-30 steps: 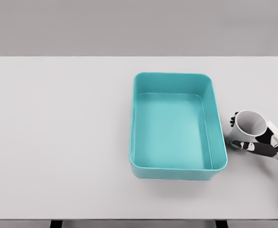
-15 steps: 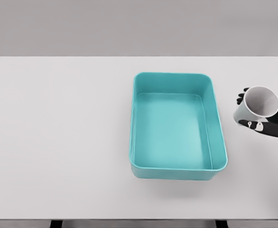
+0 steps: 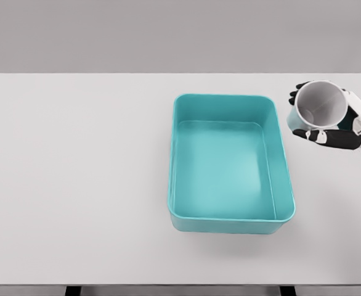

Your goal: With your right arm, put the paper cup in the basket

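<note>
Gripping the paper cup [image 3: 320, 106] at the right edge of the head view: right hand [image 3: 347, 126], white with dark fingers, arm entering from the right. Thumb [image 3: 328, 137] laid along the cup's lower side, a dark fingertip [image 3: 299, 89] showing past the rim on the upper left. Wrapped around the cup's wall, not loose.

Cup white, held clear of the table [image 3: 76, 185], no contact with the surface visible. Tilted well off upright, open mouth turned toward the camera and a little to the right, so the grey inside and the round rim show nearly full-on. Long axis running from that mouth down and to the left, away from the palm, base hidden behind the rim and the hand.

Just left of the cup, the basket [image 3: 281, 123]: a teal rectangular tub with rounded corners, long side running away from the camera, nothing inside it. Cup beside the basket's far right corner, outside the rim, a narrow strip of table showing between them in the picture. Not yet over the opening.

Wide pale table beneath everything, plain grey wall [image 3: 168, 31] behind.
</note>
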